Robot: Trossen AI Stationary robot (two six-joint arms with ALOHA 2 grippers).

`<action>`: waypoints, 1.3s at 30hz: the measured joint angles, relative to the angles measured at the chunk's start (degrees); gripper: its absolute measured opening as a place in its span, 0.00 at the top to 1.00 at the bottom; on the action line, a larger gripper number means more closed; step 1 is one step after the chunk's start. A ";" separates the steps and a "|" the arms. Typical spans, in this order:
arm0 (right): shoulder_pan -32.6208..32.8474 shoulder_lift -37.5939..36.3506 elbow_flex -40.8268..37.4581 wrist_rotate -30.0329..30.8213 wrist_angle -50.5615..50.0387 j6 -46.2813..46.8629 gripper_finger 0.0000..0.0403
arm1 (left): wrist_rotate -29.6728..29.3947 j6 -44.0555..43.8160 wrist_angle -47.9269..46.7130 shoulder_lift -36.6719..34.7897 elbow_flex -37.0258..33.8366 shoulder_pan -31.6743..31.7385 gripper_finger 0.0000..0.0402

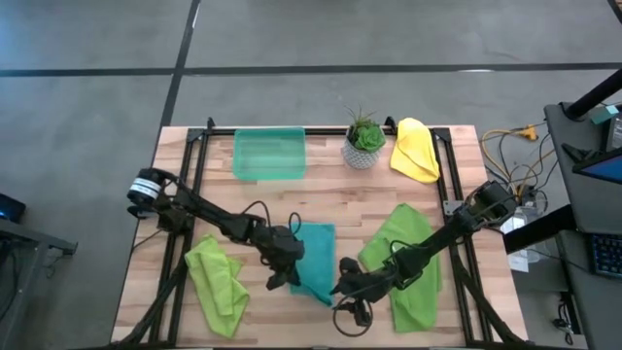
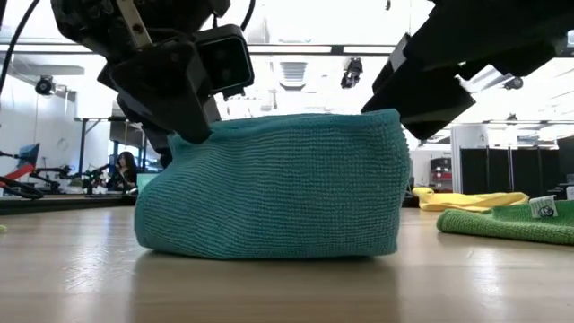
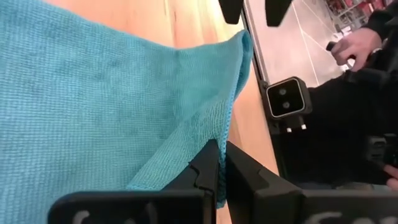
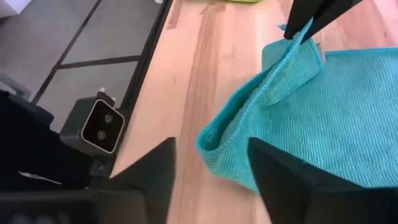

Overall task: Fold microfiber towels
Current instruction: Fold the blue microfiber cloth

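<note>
We're mid-fold on the teal towel (image 1: 314, 261), near centre of the table (image 1: 321, 160). Right gripper (image 4: 211, 180) fingers spread, just beside its near corner; left gripper (image 3: 221, 177) pinching the edge. Next, we'd regrip that corner. Green towels (image 1: 413, 258) and the yellow one (image 1: 416, 149) wait farther off.

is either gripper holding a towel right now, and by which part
The left gripper is shut on the teal towel, pinching a corner edge. The right gripper is open beside the towel's other corner, holding nothing.

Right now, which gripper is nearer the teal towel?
Left. The left gripper is shut on the teal towel at its edge; the right gripper is open at the towel's corner.
</note>
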 joint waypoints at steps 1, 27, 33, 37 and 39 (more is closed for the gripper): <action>0.00 0.00 0.06 1.08 -0.61 -0.10 0.45 | -0.04 0.00 0.01 0.00 0.00 0.27 1.00; -0.71 0.22 0.17 7.59 -8.40 1.59 0.65 | -0.31 -2.93 4.52 -0.23 -0.01 3.61 1.00; -0.66 0.22 0.75 4.25 -8.35 1.65 0.94 | -0.31 -3.34 4.48 -1.16 0.00 3.61 1.00; -0.89 0.22 1.70 3.78 -8.28 0.96 0.97 | 0.20 -4.41 4.54 -1.76 0.07 3.58 1.00; -1.12 0.22 1.97 3.61 -8.72 0.53 0.97 | 1.22 -4.53 4.46 -1.82 0.09 3.42 1.00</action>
